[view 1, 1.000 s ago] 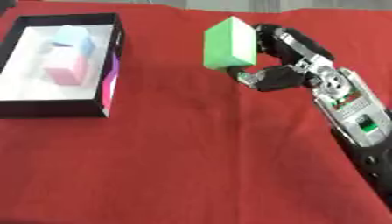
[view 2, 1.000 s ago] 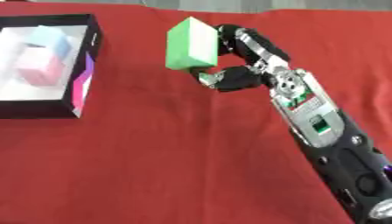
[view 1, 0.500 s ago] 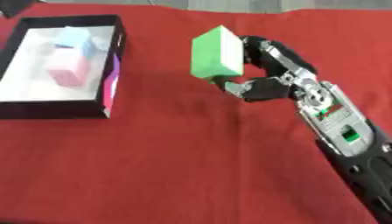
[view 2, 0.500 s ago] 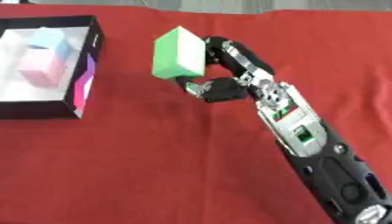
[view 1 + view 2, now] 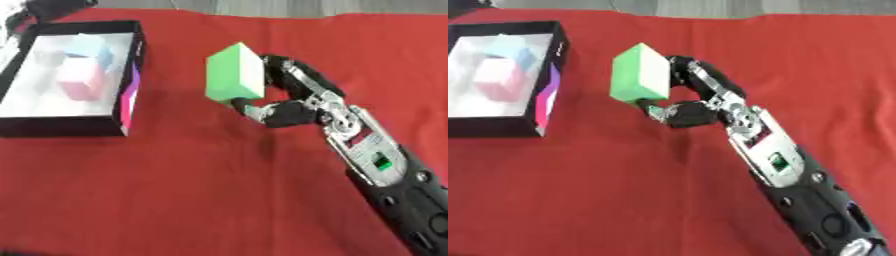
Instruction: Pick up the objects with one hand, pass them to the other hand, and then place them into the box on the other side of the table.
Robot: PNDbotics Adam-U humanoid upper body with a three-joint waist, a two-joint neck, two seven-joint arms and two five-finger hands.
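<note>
Beside the box (image 5: 127, 105) holding 2 pale blocks (image 5: 83, 70), the right hand (image 5: 293, 102) pinches a green block (image 5: 232, 72).

The right hand (image 5: 293, 102) pinches a green block (image 5: 234, 73) (fingers curled) beside the box (image 5: 127, 102).

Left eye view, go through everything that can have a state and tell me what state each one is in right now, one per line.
green block: held off the red tablecloth, tilted.
right hand: shut on the green block, fingers and thumb pinching it.
left hand: partly in view at the top left corner.
box: open-topped, at the table's left, holding a pink block and a light blue block.
</note>
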